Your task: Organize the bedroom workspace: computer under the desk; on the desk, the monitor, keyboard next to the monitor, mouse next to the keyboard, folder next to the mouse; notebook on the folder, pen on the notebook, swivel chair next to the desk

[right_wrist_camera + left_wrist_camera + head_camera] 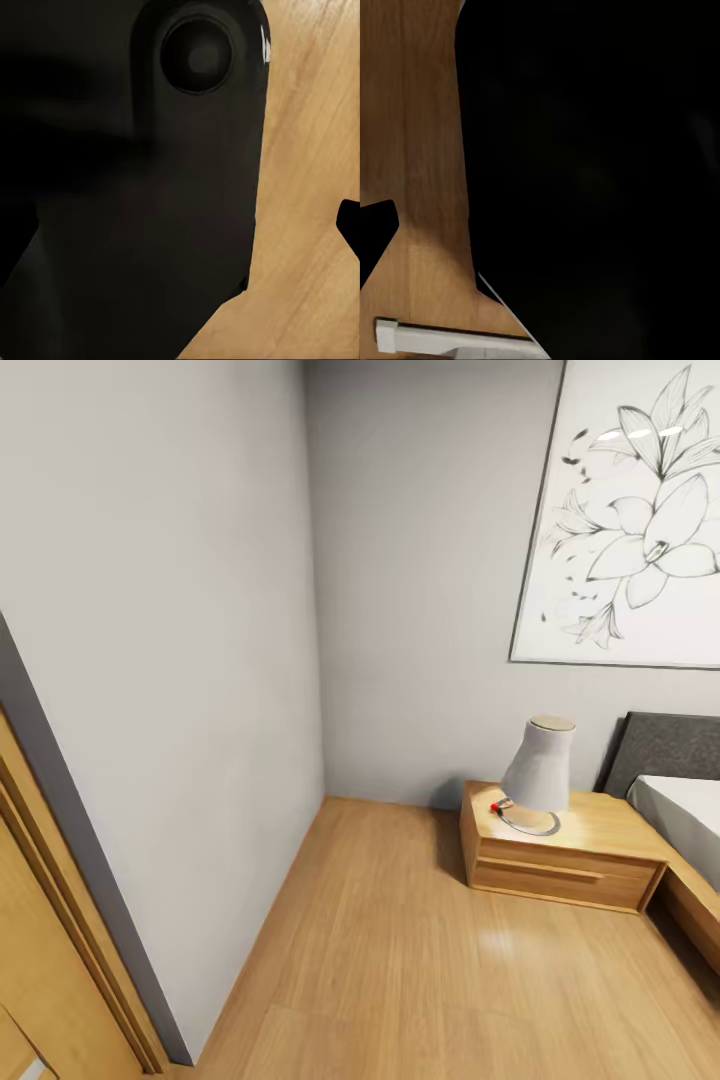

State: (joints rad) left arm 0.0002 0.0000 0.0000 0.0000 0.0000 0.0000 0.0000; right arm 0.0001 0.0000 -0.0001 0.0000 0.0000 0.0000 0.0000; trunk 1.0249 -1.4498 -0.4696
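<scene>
Head view: smooth grey walls (pixel 180 610), glossy wooden floor (pixel 420 980).

I see a smooth, faintly glossy wood-plank floor (pixel 400 960) and a matt grey painted wall (pixel 180 610). The nightstand (pixel 560 860) is light wood with a satin sheen, its lamp (pixel 540 770) matt pale grey, the headboard (pixel 665 752) dark grey cloth. In my wrist views, matt black robot casing (pixel 135 195) sits over the wood grain.
</scene>
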